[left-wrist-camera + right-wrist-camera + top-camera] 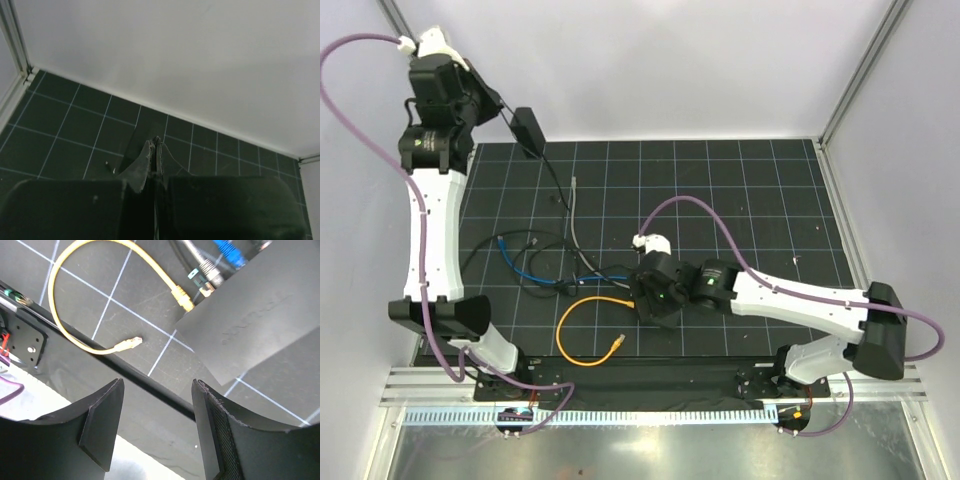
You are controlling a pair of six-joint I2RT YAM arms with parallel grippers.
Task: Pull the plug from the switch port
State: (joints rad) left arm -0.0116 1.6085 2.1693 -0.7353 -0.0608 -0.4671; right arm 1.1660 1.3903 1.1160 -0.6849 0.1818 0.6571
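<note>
The switch (pixel 250 315) is a flat black box, mostly hidden under my right wrist in the top view (pixel 642 285). Yellow (pixel 182 297), grey (pixel 200 271) and blue (pixel 227 251) plugs sit in its long edge, hiding the switch port itself. My right gripper (pixel 159 384) (pixel 655 305) is open and empty, low over the mat's near edge beside the switch's corner. My left gripper (pixel 527 130) (pixel 156 141) is raised at the back left with its jaws pressed together. A thin black cable (pixel 552 185) runs from its tips down to the mat.
The yellow cable (pixel 565 335) loops near the front edge, and its free end (pixel 131 342) lies loose. A blue cable (pixel 525 265) and a grey cable (pixel 577 215) lie mid-mat among black leads. Walls close off the back and both sides.
</note>
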